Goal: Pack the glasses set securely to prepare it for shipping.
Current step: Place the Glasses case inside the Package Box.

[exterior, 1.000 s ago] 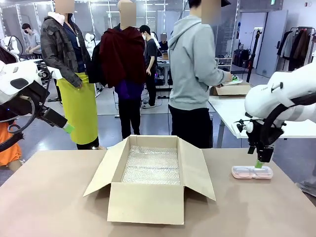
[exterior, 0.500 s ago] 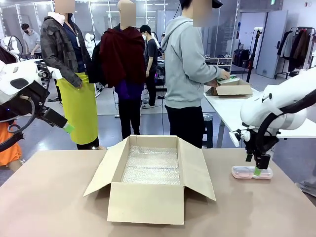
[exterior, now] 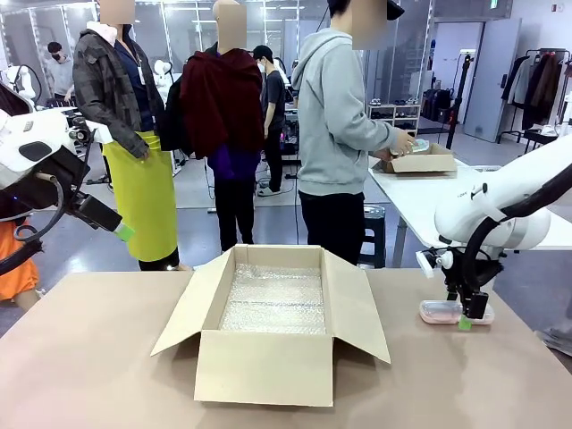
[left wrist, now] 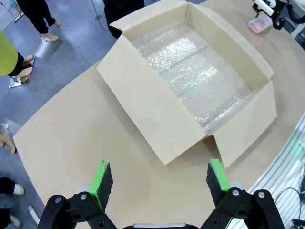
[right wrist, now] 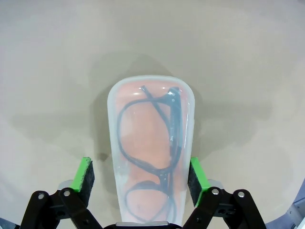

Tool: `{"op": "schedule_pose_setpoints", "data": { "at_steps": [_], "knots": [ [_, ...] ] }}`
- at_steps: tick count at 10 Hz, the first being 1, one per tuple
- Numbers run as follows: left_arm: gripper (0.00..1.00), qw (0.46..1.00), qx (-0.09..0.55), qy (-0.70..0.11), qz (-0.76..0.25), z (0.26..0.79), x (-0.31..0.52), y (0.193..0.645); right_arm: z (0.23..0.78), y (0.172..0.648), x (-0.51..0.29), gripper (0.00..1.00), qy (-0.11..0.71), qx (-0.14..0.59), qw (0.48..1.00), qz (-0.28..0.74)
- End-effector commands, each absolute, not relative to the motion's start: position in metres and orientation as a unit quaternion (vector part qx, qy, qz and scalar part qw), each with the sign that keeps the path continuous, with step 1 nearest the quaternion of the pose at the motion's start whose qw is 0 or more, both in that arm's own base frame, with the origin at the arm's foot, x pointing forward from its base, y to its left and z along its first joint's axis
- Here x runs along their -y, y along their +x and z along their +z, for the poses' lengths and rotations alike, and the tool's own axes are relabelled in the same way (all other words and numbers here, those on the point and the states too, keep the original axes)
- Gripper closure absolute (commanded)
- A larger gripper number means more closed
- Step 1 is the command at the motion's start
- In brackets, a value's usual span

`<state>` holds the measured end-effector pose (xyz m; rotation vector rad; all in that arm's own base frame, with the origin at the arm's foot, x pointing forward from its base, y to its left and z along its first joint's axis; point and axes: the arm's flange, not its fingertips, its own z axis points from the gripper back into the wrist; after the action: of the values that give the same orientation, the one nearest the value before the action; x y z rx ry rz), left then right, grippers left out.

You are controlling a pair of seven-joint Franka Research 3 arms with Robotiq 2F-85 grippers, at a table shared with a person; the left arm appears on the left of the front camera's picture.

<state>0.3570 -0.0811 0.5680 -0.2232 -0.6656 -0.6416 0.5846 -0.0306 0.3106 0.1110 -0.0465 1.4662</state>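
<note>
A pale pink translucent glasses case point(right wrist: 150, 157) with dark-framed glasses inside lies flat on the table, at the right in the front view point(exterior: 436, 311). My right gripper point(right wrist: 141, 175) is lowered over it, one green pad on each long side. The right pad is almost against the case and a small gap remains at the left pad. In the front view this gripper point(exterior: 471, 315) stands down at the case's middle. My left gripper point(left wrist: 159, 175) hangs open and empty high above the table's left side, with its green pad point(exterior: 123, 232) raised at the far left.
An open brown cardboard box point(exterior: 268, 362) lined with bubble wrap point(exterior: 273, 299) stands mid-table, flaps spread outward point(left wrist: 157, 119). A person in a grey hoodie point(exterior: 335, 107) stands beyond the far edge, hands at a small box on another table point(exterior: 420, 161).
My right gripper has come down over the pink case and its jaws have narrowed around it. The person is still at the back table. The left arm has stayed still.
</note>
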Motion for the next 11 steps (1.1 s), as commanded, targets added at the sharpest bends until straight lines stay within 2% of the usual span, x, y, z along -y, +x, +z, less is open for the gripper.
{"op": "schedule_pose_setpoints", "data": {
  "at_steps": [1, 6, 7, 9, 11],
  "knots": [
    [0.00, 0.887, 0.322, -0.112, -0.310, 0.569, 0.079, 0.357, 0.306, 0.585, 0.033, 0.13, 0.058, 0.043, 0.737, 0.672],
    [0.00, 0.887, 0.322, -0.112, -0.310, 0.569, 0.079, 0.357, 0.324, 0.582, 0.027, 0.65, 0.043, 0.048, 0.741, 0.669],
    [0.00, 0.887, 0.322, -0.112, -0.310, 0.569, 0.079, 0.357, 0.339, 0.582, 0.023, 0.69, 0.036, 0.055, 0.749, 0.660],
    [0.00, 0.887, 0.322, -0.112, -0.310, 0.569, 0.079, 0.357, 0.382, 0.578, 0.011, 0.69, 0.025, 0.056, 0.780, 0.623],
    [0.00, 0.887, 0.322, -0.112, -0.310, 0.569, 0.079, 0.357, 0.420, 0.573, -0.010, 0.69, 0.018, 0.060, 0.789, 0.611]
  ]
}}
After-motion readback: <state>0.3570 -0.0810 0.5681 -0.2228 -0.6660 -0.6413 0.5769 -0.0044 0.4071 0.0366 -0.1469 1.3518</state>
